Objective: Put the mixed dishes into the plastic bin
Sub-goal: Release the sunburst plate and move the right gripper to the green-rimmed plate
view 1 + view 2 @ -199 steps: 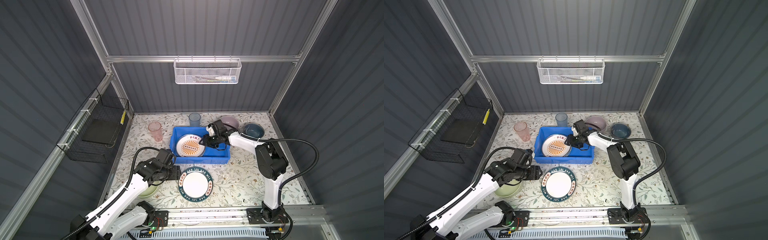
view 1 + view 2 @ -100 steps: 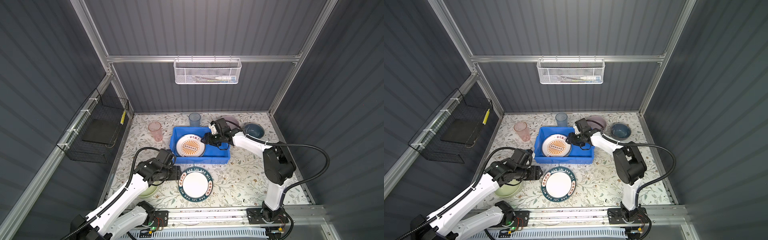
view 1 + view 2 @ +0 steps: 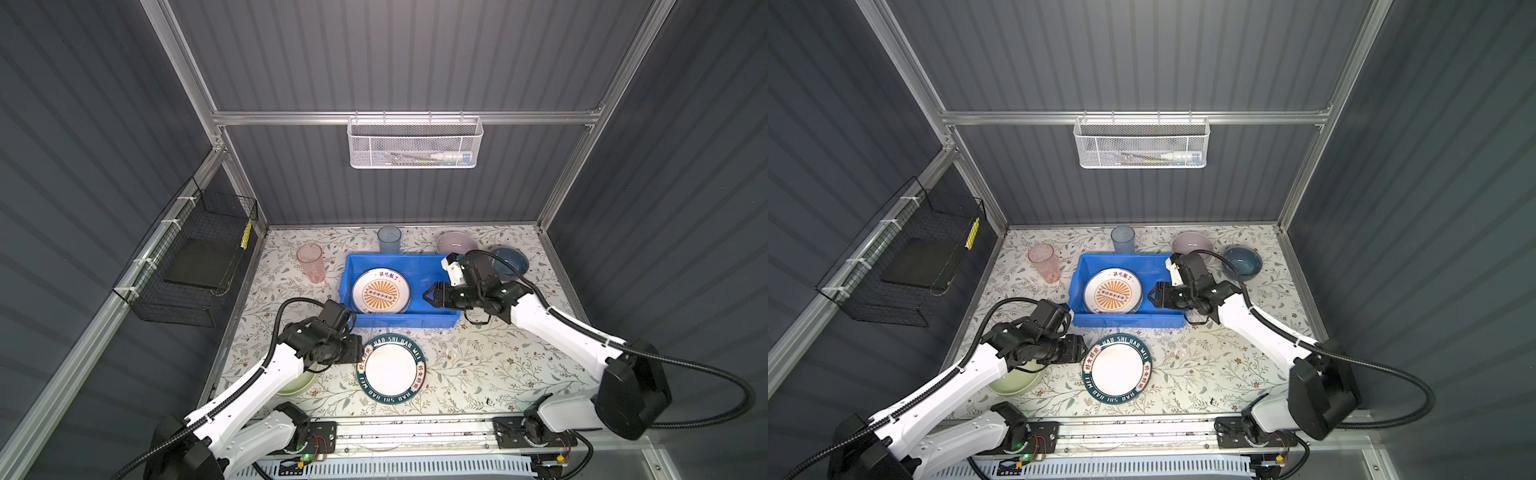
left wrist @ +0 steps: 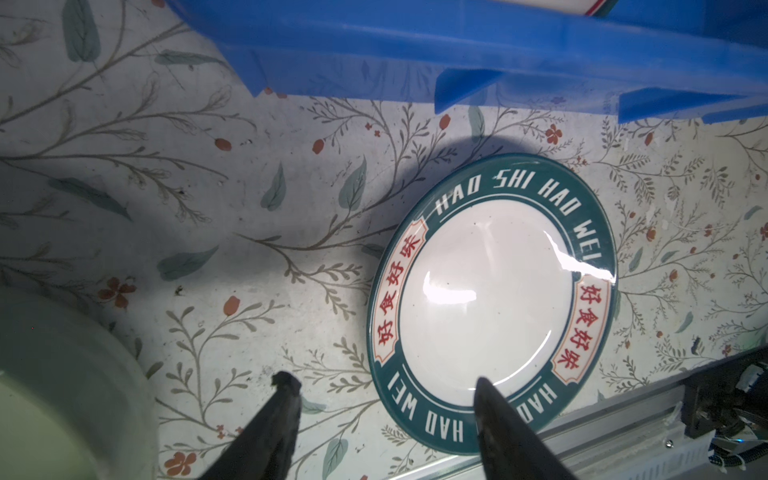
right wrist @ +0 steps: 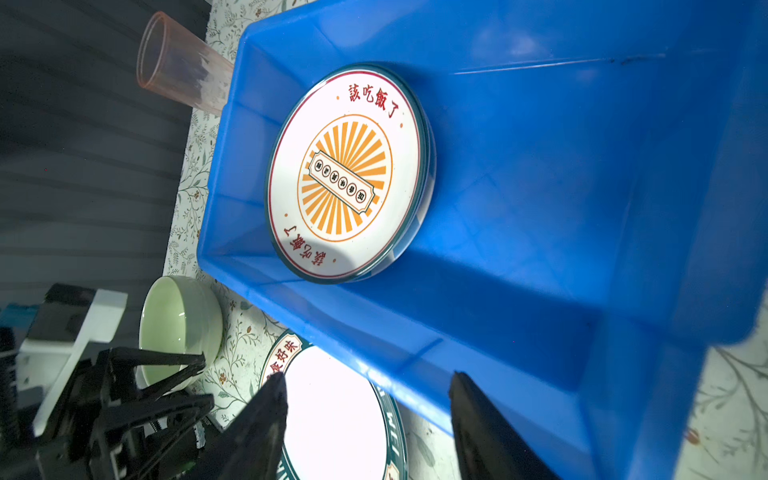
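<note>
The blue plastic bin holds a white emblem plate lying flat. My right gripper hovers open and empty over the bin's right half, beside that plate; in the right wrist view it hangs above the bin's front wall. In front of the bin lies the lettered-rim plate. My left gripper is open, its jaws straddling that plate's left edge. The green bowl sits under my left arm. Pink tumbler, blue tumbler, pink bowl and dark-blue bowl stand around the bin.
A black wire basket hangs on the left wall and a white mesh basket on the back wall. The arms' metal rail runs along the table's front edge, close to the lettered-rim plate.
My right gripper has drawn back from the emblem plate toward the bin's right front, its jaws opening wider. The left gripper has stayed at the lettered-rim plate, jaws slightly narrower.
</note>
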Tool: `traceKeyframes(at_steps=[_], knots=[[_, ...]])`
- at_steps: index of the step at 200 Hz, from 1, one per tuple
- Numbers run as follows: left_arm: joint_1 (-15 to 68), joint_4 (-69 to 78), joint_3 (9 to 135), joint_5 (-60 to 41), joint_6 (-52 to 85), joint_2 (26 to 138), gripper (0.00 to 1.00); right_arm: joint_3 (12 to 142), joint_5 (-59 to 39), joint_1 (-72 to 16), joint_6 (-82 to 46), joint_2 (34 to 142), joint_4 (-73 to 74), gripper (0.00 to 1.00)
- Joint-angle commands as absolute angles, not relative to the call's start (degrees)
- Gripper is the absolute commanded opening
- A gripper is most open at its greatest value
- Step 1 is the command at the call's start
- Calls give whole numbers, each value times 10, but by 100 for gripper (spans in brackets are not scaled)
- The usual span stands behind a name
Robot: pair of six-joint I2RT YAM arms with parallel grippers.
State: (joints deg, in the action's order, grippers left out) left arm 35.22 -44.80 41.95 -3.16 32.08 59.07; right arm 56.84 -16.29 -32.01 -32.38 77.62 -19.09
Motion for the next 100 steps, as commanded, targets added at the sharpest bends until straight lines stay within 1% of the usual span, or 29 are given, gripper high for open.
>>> traceKeyframes(at_steps=[1,34,51,58,79,100], knots=[[355,-436,408,-44,328,599,63,518,-165,-326,-330,723,-201,63],[355,-422,392,-41,336,603,60,439,-166,-332,-360,660,-187,62],[355,-410,383,-43,339,601,58,397,-165,-350,-381,646,-164,62],[355,-403,378,-46,341,602,57,383,-165,-360,-388,624,-157,61],[355,-387,364,-54,346,612,53,350,-143,-392,-411,614,-144,60],[355,-373,350,-54,352,620,51,324,-112,-432,-430,617,-125,58]])
